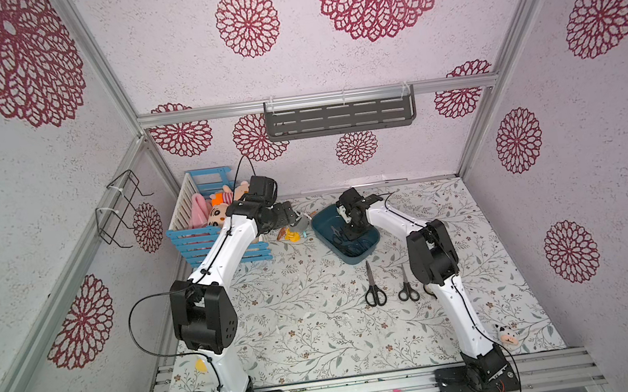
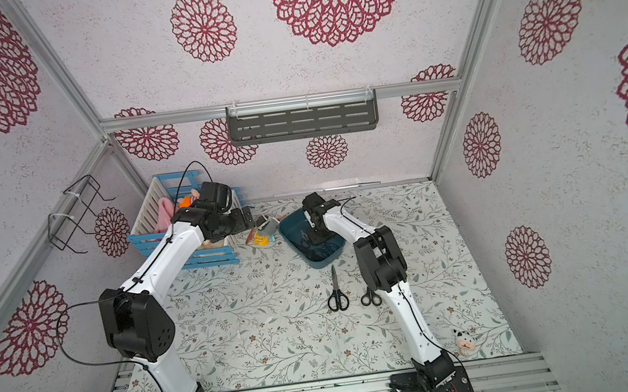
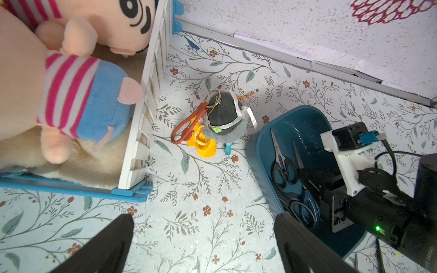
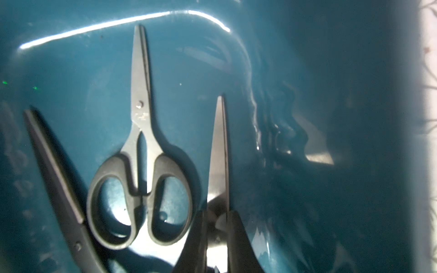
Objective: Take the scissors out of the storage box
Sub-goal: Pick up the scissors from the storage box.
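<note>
Only the right wrist view shows the grasp: the right gripper (image 4: 217,238) is clenched on the pointed steel blade of one pair of scissors (image 4: 218,153), inside the shallow dark teal plastic storage box (image 4: 331,71). In both top views the wrist hides this. Just beside the gripper lies a small pair (image 4: 142,151) with black looped handles and closed steel blades, and beyond that a dark-bladed pair (image 4: 54,170). Only the top views show a larger black-handled pair (image 1: 374,288) and a smaller one (image 1: 408,289) on the floral tablecloth (image 1: 297,309), well behind the gripper, toward its arm's base. The left gripper (image 3: 205,245) stands released, with the box near it.
</note>
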Action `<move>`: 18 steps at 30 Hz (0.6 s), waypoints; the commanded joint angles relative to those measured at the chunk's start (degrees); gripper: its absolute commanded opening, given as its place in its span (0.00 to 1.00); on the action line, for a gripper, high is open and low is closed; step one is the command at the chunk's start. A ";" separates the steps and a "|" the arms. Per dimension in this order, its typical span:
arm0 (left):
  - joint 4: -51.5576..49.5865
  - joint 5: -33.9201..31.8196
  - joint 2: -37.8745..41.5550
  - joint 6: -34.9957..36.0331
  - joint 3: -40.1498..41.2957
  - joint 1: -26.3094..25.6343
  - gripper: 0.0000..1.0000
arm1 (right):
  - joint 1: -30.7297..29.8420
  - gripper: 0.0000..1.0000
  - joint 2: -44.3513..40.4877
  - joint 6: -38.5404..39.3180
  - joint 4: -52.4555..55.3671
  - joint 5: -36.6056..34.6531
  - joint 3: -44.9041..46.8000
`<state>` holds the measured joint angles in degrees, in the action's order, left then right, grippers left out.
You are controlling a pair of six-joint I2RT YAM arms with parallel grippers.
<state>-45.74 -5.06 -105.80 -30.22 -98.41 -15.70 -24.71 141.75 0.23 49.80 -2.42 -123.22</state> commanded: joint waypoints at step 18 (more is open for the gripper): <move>0.78 -0.70 -0.74 0.51 -0.48 -2.08 1.00 | 1.01 0.00 -3.20 -4.67 1.87 4.73 -9.48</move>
<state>-45.71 -5.65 -105.80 -30.02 -98.41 -17.52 -24.03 141.73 -3.68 52.01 0.40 -131.66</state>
